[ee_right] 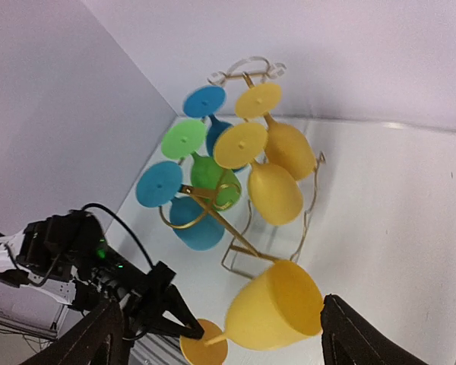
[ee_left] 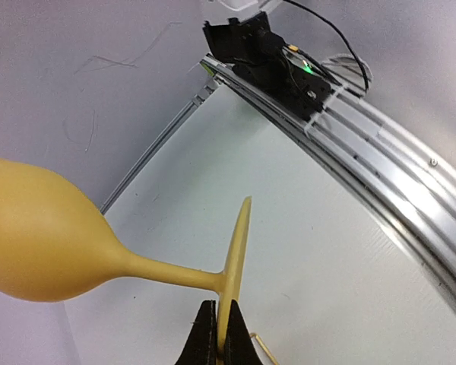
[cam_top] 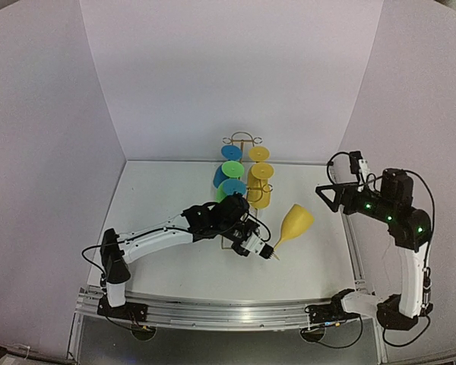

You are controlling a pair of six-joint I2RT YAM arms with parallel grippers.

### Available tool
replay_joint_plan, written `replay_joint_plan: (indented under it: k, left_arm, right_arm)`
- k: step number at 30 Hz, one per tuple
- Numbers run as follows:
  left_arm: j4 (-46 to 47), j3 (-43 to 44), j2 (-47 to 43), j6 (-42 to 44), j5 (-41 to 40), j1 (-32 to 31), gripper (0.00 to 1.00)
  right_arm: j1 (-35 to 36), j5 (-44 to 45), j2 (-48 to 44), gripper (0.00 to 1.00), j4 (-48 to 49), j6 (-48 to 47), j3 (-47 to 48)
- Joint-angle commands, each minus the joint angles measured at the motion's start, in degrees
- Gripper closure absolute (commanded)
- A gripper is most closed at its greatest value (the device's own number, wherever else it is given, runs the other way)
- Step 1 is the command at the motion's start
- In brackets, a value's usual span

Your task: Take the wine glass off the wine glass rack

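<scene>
Just off the near end of the wine glass rack (cam_top: 243, 141), low over the table (cam_top: 167, 266): one yellow wine glass (cam_top: 296, 222) is clear of the wire. It lies sideways, bowl pointing toward the right arm. Seems to touch neither rack nor table. (K.)

Why sideways? (M.)

My guess is that's how it leaves. Remaining glasses (ee_right: 273, 190) hang bowl-down, feet caught in the ring hooks: two blue, one green, two yellow. A glass gripped at the foot and drawn out along the wire would end up stem-level like this. (K.)

Hands? (M.)

Left gripper (ee_left: 220, 308) is closed tight, both fingers pinching the rim of the foot (ee_left: 238, 243), with the disc edge-on between them. Nothing else carries the glass. Right gripper (cam_top: 327, 196) has its jaws spread wide and holds nothing. It sits close to the bowl, on the table's right side. (K.)

Task status? (M.)

Glass reads as off the rack; only setting it down looks left. The pinch is thin, with the bowl's weight hanging far out, so it could pivot in the fingers. (K.)
</scene>
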Motion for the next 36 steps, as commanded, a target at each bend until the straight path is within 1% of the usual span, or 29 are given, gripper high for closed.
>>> replay_joint_plan:
  k: [1,3,4,5,7,8,11,13,17,20,26,32,36]
  left_arm:
    - [28.6,-18.2,-11.0,15.6,-1.3,2.1,1.00]
    - [48.1,-30.6,-13.3,18.6,-1.5,2.3,1.00]
    - [54.6,-35.4,-13.8,19.7,-1.3,2.3,1.00]
    - [59.8,-38.2,-14.1,20.1,-1.1,2.3,1.00]
    - [65.4,-42.0,-14.5,20.1,-0.9,2.2,1.00]
    - [68.3,-43.9,-14.3,20.4,-1.1,2.1,1.00]
    - [73.3,-46.5,-13.1,22.0,-1.8,1.7,1.00]
    - [73.9,-46.4,-12.5,22.4,-2.1,1.6,1.00]
    - [75.0,-45.8,-11.2,23.1,-2.1,1.4,1.00]
    - [73.8,-45.5,-11.2,23.4,-2.1,1.2,1.00]
    - [69.0,-44.7,-11.4,24.6,-1.8,0.9,1.00]
    - [66.1,-44.3,-12.0,23.5,-2.6,0.9,1.00]
    - [65.0,-43.6,-12.0,22.6,-3.7,0.9,1.00]
  right_arm:
    - [-0.1,2.7,6.7,0.16,-16.3,8.3,0.4]
    - [-0.1,1.4,6.3,0.20,-16.3,8.8,-0.7]
    - [-0.1,0.3,6.0,0.24,-16.1,8.5,-1.2]
    - [-0.1,-1.8,5.6,0.28,-15.8,8.0,-1.8]
    - [-0.2,-8.3,4.8,0.34,-14.7,6.5,-4.1]
    - [-0.1,-10.1,4.2,0.35,-14.5,6.1,-5.2]
    - [-0.1,-12.9,2.9,0.36,-14.2,5.2,-7.6]
    - [-0.1,-14.4,2.9,0.36,-13.7,5.7,-8.7]
    - [-0.1,-12.9,3.4,0.36,-12.7,6.9,-11.6]
    - [-0.1,-13.4,3.7,0.36,-10.7,7.5,-13.2]
    - [0.0,-15.7,4.8,0.37,-7.9,8.8,-11.6]
    - [0.0,-14.7,5.0,0.38,-7.9,9.2,-9.4]
    - [0.0,-17.6,4.1,0.40,-6.9,8.2,-10.4]
